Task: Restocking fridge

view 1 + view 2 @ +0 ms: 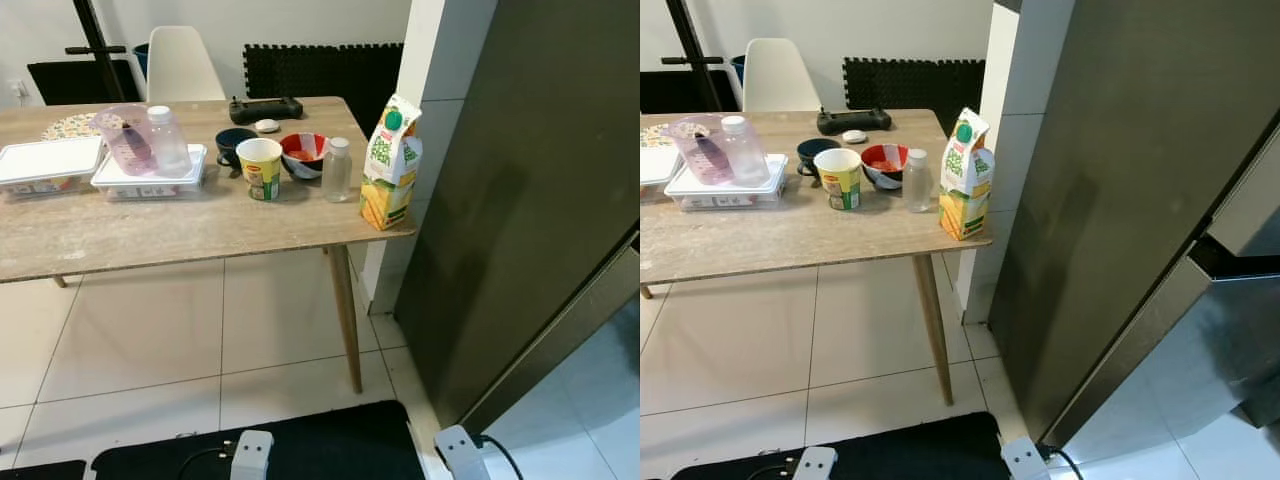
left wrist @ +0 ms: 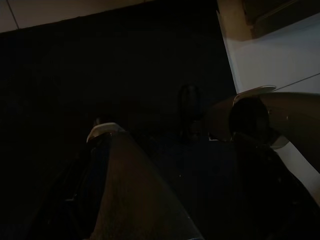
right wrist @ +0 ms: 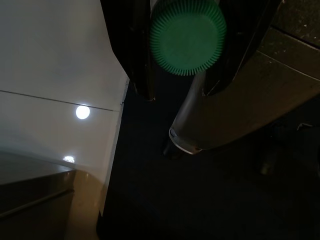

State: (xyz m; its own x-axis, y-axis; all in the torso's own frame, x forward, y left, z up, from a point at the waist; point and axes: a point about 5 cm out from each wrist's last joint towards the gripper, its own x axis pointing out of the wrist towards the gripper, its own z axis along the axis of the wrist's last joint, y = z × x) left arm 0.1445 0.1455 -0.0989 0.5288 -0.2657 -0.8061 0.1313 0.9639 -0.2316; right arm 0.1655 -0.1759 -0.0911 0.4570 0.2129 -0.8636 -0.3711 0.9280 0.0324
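In the right wrist view my right gripper (image 3: 179, 92) hangs low over the dark mat, its two black fingers (image 3: 132, 50) shut around a round green ribbed cap (image 3: 187, 35); whatever is under the cap is hidden. The left wrist view is very dark, and my left arm hangs idle above the same mat. On the wooden table (image 1: 150, 235) stand a juice carton (image 1: 390, 165) at the near right corner, a small clear bottle (image 1: 337, 170), a yellow noodle cup (image 1: 260, 168) and a red bowl (image 1: 304, 153). The tall grey fridge (image 1: 1120, 200) stands to the right.
Further left on the table are two lidded plastic boxes (image 1: 48, 163), a pink jug (image 1: 128, 138), a white-capped bottle (image 1: 168, 140) and a dark mug (image 1: 234, 143). A white pillar (image 1: 420, 60) separates table and fridge. A white chair (image 1: 183, 62) stands behind. A black mat (image 1: 300, 450) lies underfoot.
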